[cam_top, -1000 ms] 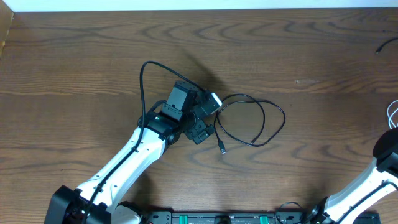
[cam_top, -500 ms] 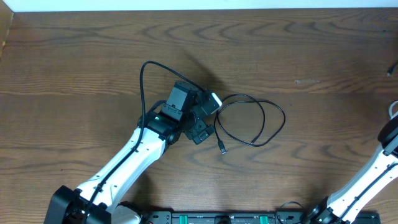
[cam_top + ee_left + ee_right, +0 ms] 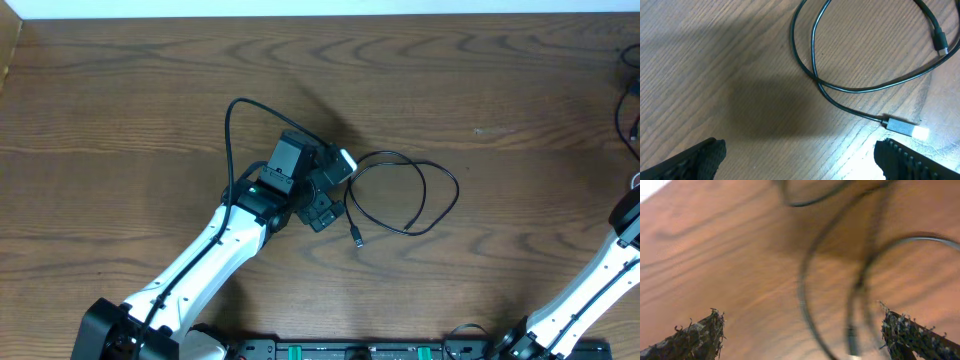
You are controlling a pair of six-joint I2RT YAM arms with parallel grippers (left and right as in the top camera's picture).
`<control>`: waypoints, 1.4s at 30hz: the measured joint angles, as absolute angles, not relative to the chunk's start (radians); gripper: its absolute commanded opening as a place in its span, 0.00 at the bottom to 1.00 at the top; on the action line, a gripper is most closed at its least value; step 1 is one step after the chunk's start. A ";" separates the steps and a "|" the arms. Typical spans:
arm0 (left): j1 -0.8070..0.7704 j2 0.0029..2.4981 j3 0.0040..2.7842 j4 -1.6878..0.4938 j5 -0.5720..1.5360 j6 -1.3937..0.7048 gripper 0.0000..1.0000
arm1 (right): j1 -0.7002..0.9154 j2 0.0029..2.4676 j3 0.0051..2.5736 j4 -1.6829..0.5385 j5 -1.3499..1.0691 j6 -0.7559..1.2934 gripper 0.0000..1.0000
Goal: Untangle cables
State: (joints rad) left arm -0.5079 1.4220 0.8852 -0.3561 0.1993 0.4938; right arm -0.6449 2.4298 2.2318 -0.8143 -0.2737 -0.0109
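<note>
Overhead, a thin black cable (image 3: 457,193) lies in one loose loop on the brown wood-grain surface (image 3: 120,90), near the middle. Its left end sits just beside the black head of the white left arm (image 3: 210,250). The loop's long axis runs roughly left to right. One small plug end (image 3: 357,238) hangs off its lower left and points toward the robot's side of the surface.

From the left wrist, the left jaws are spread wide, with a black fingertip (image 3: 710,152) in each lower corner and only bare, shadowed wood between them. The black cable lies ahead of them and touches neither finger. Its silver-tipped plug (image 3: 902,127) lies flat just ahead of the finger at the picture's right, pointing right. A second, darker plug (image 3: 940,42) lies near the upper right corner.

A thicker black lead (image 3: 228,130) arcs up from the left arm, well clear of the loop.

The white right arm (image 3: 600,285) reaches past the right edge. Its wrist view is blurred, but the right jaws are spread, one worn fingertip (image 3: 695,335) in each lower corner. Dark looping cord strands (image 3: 801,287) lie on the surface ahead of and between them. Whether they touch a finger, I cannot tell.
</note>
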 measured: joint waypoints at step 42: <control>-0.508 1.422 0.885 -0.356 0.199 0.494 1.00 | -0.007 2.120 2.099 -1.353 -0.508 -0.758 0.99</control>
State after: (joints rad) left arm -0.5079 1.4220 0.8852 -0.3565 0.1993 0.4938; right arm -0.0071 2.1204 2.0987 -1.3525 -0.5076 -0.7578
